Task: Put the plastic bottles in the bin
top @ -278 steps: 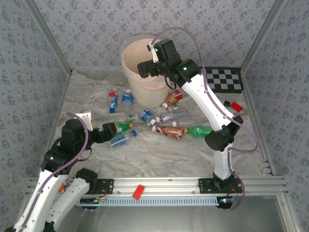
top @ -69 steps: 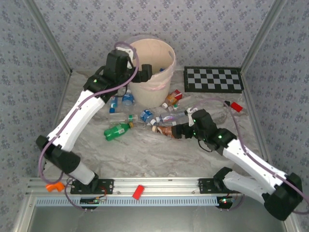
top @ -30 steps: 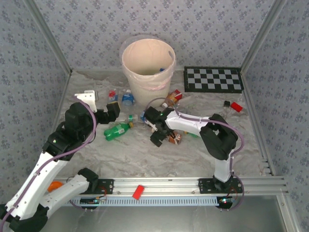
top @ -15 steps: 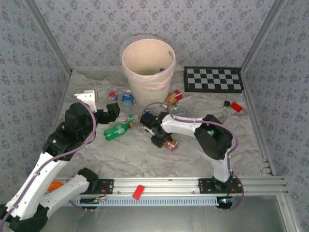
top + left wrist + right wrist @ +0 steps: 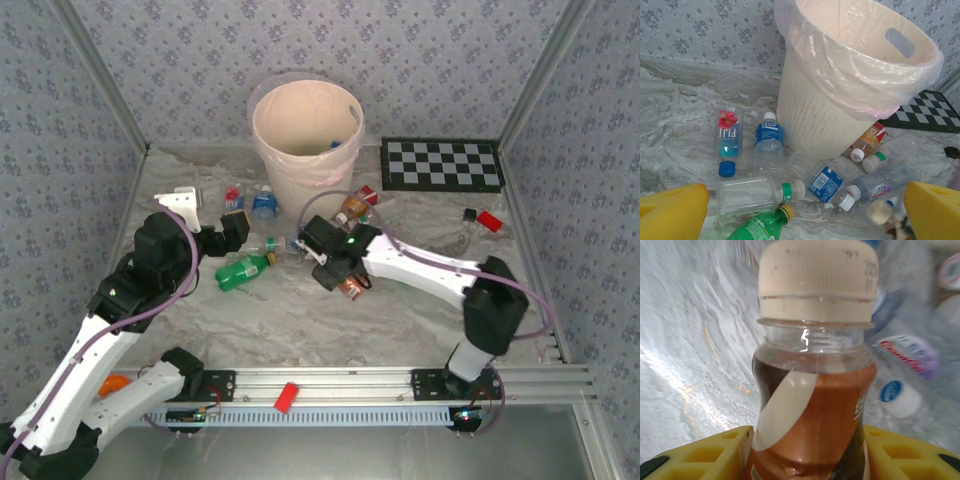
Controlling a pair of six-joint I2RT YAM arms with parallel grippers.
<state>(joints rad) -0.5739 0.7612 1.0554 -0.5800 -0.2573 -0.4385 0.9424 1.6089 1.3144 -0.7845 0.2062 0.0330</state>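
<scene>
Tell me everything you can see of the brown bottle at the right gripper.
The brown bottle is clear plastic with a cream ribbed cap and a brown label with a white swirl, creased low down. The right gripper's yellow fingers press its body from both sides, cap pointing out past the fingertips.

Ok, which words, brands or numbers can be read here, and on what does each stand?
"FIJI": on the clear bottle with the blue cap, left of the bin.
Print on the blue-labelled bottle beside it: too small to read.
Digits on the cap of the brown bottle: "20…" over "11", only partly in view.
Word on the purple-labelled bottle: blurred.
</scene>
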